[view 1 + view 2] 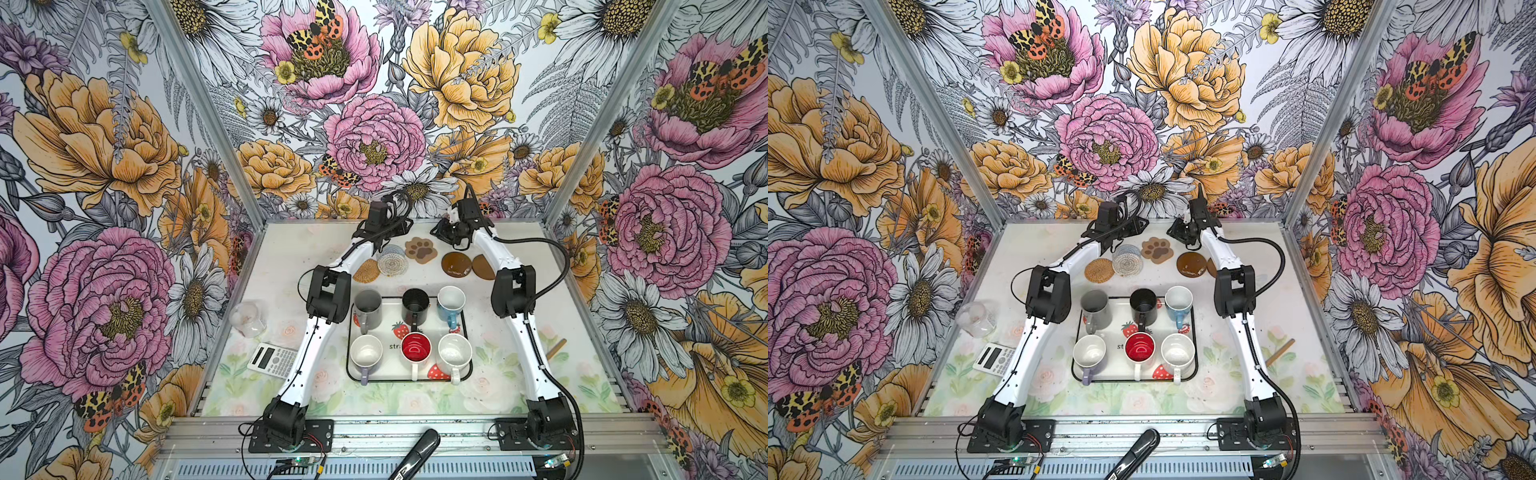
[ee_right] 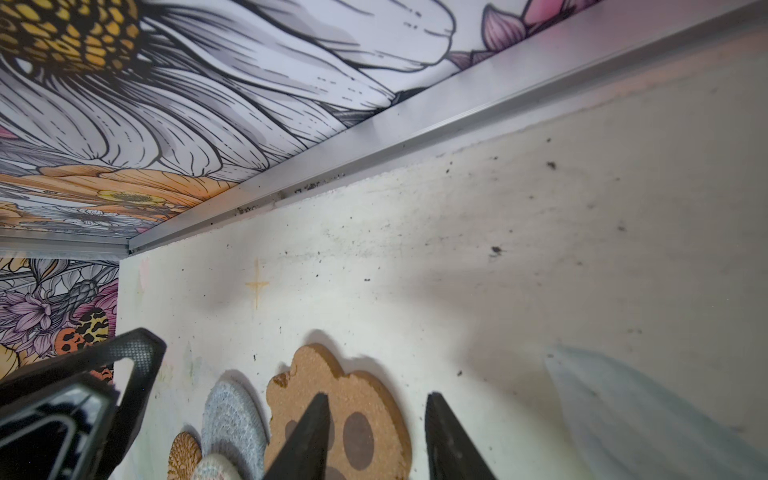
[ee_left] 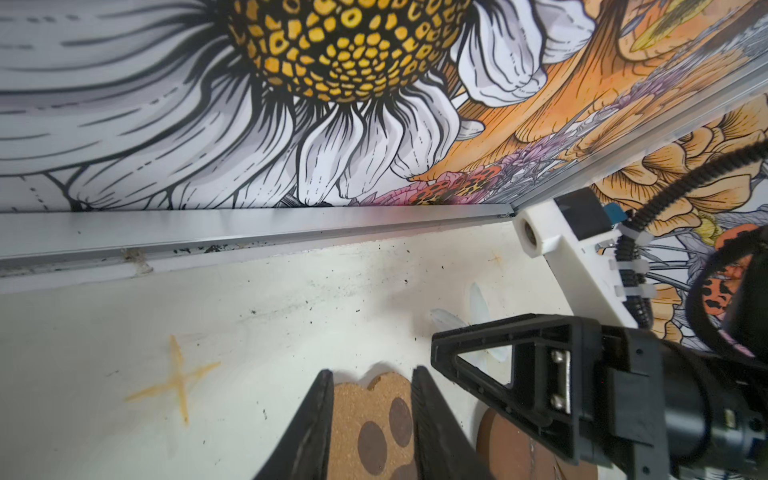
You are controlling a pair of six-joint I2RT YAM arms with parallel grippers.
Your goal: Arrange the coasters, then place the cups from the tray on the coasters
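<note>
Just ahead of left hand (image 3: pixel 372 370) — paw coaster (image 3: pixel 365 409), flat.

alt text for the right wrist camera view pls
The right gripper, jaws apart and holding nothing, points over a brown paw-shaped coaster lying flat on the white table. Next to that coaster lie a grey-blue woven coaster and a tan rattan coaster, with a floral wall behind.

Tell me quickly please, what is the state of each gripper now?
Left gripper: open, narrow gap, holding nothing, over the paw coaster.
Right gripper: open, holding nothing.
</note>
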